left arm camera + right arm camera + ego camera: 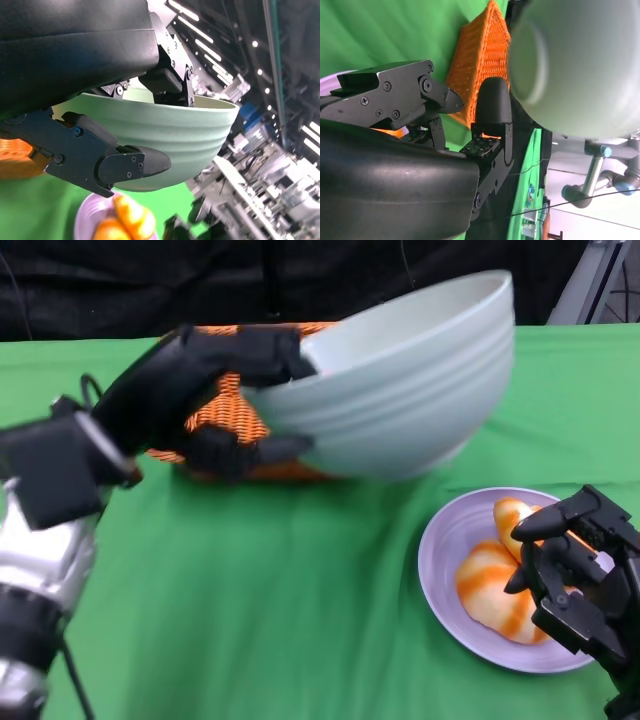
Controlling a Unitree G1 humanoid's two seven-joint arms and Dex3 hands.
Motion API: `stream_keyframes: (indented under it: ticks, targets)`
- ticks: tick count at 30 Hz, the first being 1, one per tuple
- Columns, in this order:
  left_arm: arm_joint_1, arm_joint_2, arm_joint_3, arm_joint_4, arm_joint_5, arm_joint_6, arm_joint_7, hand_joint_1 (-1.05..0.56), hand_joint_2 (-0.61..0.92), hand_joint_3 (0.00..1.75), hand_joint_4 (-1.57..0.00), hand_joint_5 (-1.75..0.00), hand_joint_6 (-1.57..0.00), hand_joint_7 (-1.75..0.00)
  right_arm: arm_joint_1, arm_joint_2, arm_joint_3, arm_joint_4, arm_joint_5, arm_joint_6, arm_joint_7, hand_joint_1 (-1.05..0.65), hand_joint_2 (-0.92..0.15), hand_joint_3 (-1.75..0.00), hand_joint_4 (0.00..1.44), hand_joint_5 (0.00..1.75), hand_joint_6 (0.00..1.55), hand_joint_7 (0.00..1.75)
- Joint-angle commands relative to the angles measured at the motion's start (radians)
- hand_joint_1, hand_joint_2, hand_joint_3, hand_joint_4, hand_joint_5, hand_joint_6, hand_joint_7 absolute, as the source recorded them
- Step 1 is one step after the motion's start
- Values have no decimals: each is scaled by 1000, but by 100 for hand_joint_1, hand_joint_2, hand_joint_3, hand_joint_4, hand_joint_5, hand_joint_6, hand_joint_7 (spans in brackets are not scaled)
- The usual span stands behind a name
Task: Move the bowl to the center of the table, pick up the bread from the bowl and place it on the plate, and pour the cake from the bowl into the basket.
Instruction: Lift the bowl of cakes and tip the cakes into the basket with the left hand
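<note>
While left robot hand [215, 390] tilts bowl [400, 380] | bread [495, 585] plated (head and wrist views)

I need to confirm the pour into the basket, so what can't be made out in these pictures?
- Inside of the bowl: every view shows at most part of its inner wall, so whether the cake is in it is hidden.
- Inside of the basket: head view, covered by the bowl and left hand.
- Bread on the plate: partly behind the right hand.

A green cloth [260, 620] covers the counter, with a black backdrop [120, 285] hanging behind its far edge. Beyond the counter stand a grey metal arm with a blue joint [600, 167], and ceiling strip lights [210, 30] above blurred workshop equipment [265, 175].
</note>
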Motion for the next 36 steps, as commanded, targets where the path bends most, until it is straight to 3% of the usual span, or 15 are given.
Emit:
stream_keyframes:
  ticks: [1,12,17,21,30,36]
  targets:
    - [-91,-55,47,107,65,-1,42,-9,73,78,-80,-153,-83,-113,-5,-16,-9,25,-7,-30,1,5,-88,-68,54,170,53,139]
    - [-322,-203,112,509,272,-34,218,-15,65,91,-82,-146,-84,-116,-25,-31,-19,106,-53,-75,-12,5,-78,-80,53,169,52,142]
    - [-381,-266,171,583,253,79,241,-18,67,83,-85,-145,-86,-111,-31,-36,-21,126,-54,-82,-11,5,-79,-80,53,169,52,144]
    - [-413,-306,231,623,229,170,259,-18,66,86,-86,-150,-83,-122,-36,-37,-20,138,-45,-81,-3,6,-80,-81,53,170,51,144]
    - [-466,-368,385,688,121,383,264,-22,56,106,-77,-171,-72,-143,-42,-38,-20,151,-59,-86,-9,6,-78,-84,53,173,51,146]
    - [-495,-387,490,710,38,532,279,-18,55,110,-79,-171,-76,-143,-44,-38,-17,154,-50,-82,0,5,-77,-87,51,175,49,149]
